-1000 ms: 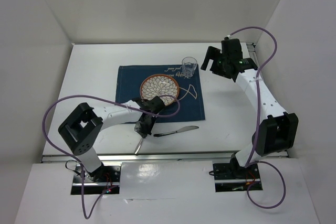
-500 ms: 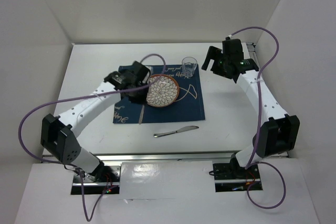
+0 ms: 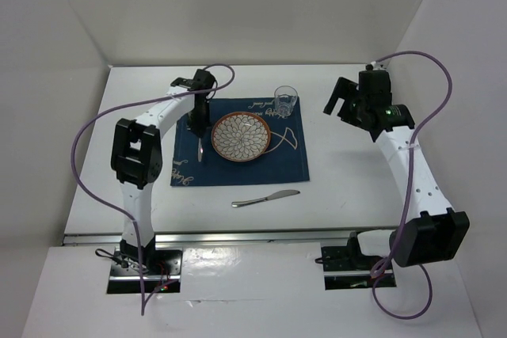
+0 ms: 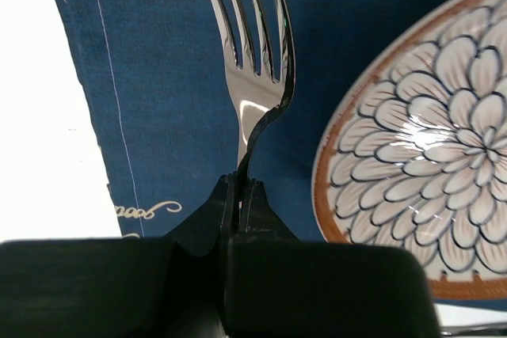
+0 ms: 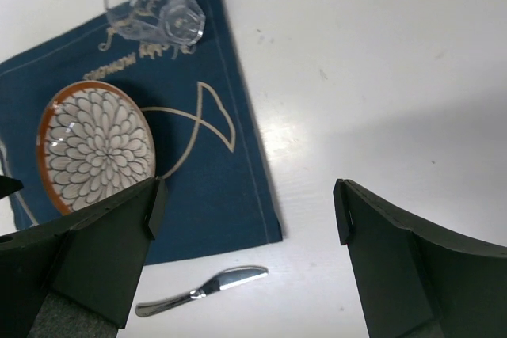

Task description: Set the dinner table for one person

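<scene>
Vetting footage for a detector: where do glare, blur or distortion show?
Left wrist: glare on the glazed flower-patterned ceramic plate and the shiny steel fork; the black left tool is blurred. Right wrist: the clear drinking glass looks stretched. Top external: even light.

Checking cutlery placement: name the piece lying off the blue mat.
The knife, on bare table; the fork is over the mat, pinched in the left claw.
</scene>
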`<move>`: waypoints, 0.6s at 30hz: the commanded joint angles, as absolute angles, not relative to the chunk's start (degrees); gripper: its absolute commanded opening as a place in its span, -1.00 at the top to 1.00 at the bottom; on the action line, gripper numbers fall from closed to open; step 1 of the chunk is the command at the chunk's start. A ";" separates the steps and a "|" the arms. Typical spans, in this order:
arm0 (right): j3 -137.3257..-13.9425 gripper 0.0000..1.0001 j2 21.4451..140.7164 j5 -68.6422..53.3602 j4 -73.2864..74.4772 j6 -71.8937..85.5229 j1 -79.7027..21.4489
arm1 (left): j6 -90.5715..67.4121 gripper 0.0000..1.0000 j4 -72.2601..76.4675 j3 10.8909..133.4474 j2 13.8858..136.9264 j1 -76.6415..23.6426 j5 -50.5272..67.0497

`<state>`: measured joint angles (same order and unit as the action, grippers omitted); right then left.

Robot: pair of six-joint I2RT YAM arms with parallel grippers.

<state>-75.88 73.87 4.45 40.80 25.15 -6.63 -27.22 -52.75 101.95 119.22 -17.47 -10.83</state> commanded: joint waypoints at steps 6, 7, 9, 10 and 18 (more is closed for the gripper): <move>-72.86 -1.00 71.37 3.69 42.45 23.29 -3.87 | -27.07 1.00 -50.54 102.21 122.95 -17.23 -11.16; -72.86 -1.00 71.37 3.69 42.45 23.29 -3.87 | -27.07 1.00 -50.54 103.78 123.92 -17.23 -12.55; -72.86 -1.00 71.37 3.69 42.97 23.29 -3.87 | -27.69 0.98 -52.55 105.20 126.03 -17.23 -14.06; -72.34 -1.00 71.37 3.69 42.98 23.29 -3.87 | -28.29 0.81 -53.08 106.34 126.04 -17.23 -14.06; -72.95 -1.00 70.23 3.69 44.30 22.76 -3.34 | -28.83 -0.56 -55.28 106.87 123.33 -17.23 -16.17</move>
<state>-72.60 72.77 3.77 42.94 23.86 -3.79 -27.59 -53.54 104.55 127.31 -17.23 -14.44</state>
